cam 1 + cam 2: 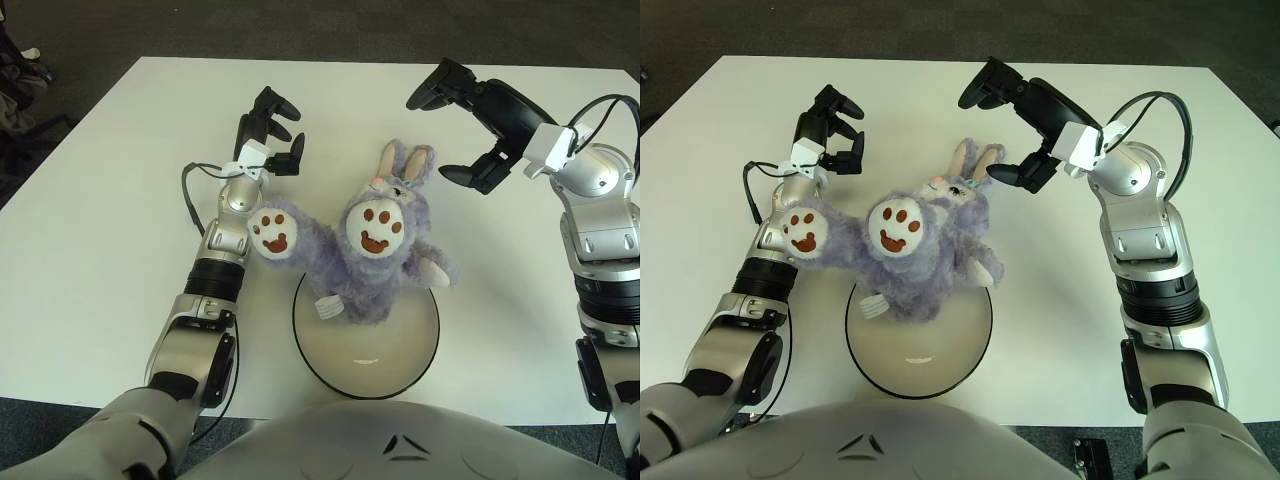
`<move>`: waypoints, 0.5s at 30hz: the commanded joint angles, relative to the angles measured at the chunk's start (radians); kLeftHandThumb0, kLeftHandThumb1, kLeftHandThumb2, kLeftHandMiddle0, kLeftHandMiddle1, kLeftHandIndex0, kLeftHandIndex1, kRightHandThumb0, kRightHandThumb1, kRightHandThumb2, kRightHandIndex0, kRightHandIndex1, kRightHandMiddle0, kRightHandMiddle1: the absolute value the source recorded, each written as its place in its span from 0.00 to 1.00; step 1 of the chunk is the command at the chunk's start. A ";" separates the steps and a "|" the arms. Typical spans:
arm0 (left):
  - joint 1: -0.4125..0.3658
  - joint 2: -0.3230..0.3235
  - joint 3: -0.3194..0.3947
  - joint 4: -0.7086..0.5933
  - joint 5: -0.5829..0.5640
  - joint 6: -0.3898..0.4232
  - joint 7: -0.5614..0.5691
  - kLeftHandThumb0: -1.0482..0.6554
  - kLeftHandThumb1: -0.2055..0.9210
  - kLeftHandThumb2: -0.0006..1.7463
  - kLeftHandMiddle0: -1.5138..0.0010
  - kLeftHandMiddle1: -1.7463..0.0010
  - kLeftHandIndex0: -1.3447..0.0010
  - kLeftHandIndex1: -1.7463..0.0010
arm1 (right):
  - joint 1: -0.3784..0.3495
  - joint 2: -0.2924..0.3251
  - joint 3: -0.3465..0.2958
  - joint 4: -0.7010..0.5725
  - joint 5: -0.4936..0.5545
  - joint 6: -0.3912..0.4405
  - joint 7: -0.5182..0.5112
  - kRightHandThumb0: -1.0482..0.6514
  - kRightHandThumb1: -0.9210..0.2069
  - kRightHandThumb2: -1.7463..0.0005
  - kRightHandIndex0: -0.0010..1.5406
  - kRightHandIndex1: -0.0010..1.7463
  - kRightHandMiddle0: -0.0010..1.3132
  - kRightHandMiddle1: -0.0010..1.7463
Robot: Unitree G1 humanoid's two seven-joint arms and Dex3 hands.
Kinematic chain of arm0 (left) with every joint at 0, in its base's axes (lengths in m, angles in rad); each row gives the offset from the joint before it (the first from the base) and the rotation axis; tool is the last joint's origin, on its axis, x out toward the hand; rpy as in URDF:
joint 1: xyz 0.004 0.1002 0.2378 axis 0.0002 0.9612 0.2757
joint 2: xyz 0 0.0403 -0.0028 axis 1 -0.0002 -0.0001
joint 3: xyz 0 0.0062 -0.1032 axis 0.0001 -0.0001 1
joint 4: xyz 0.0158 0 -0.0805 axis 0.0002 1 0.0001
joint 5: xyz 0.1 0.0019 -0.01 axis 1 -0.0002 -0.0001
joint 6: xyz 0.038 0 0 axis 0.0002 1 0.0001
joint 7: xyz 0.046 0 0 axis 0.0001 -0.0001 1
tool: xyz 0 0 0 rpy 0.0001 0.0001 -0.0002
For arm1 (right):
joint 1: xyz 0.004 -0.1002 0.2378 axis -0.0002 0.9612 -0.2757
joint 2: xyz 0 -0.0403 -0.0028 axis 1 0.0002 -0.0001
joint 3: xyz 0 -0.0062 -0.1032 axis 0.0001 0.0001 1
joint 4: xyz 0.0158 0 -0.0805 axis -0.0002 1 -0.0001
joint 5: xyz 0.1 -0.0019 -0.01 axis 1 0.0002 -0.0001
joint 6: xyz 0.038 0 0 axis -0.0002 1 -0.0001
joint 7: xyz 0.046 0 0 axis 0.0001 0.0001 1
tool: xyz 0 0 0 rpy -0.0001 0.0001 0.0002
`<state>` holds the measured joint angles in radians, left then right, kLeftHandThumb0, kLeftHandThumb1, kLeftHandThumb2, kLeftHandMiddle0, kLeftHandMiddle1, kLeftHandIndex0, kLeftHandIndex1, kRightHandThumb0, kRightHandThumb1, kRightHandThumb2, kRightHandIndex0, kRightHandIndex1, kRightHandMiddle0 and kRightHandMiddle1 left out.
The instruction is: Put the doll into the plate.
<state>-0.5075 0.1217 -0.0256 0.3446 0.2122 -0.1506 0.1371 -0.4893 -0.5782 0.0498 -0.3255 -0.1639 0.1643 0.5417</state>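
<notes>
Plate (425, 350) is holding only the doll's (375, 265) rump; both hands, left (272, 135) mostly closed and right (470, 125) spread, are hovering empty beyond it. Nudging it plateward seems wise.

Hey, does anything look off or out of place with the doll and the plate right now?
Yes. The doll lies on its back, only partly in the plate: its head hangs over the far rim onto the table, and one foot sticks out against the left forearm. The left hand is mostly closed and the right hand is open, both apart from it.
</notes>
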 commanded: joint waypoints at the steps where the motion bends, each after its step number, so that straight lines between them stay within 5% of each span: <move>1: 0.008 0.004 0.000 -0.017 0.000 0.014 -0.007 0.61 0.48 0.75 0.68 0.00 0.65 0.00 | 0.007 -0.010 0.011 -0.018 -0.038 0.016 -0.015 0.73 0.77 0.12 0.03 0.51 0.02 0.73; 15: 0.019 0.006 0.003 -0.039 -0.001 0.028 -0.009 0.61 0.47 0.75 0.67 0.00 0.64 0.00 | 0.011 0.013 0.034 0.020 -0.140 0.002 -0.087 0.73 0.75 0.13 0.00 0.47 0.00 0.72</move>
<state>-0.5021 0.1215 -0.0248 0.3180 0.2120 -0.1386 0.1371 -0.4864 -0.5724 0.0764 -0.3176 -0.2868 0.1717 0.4723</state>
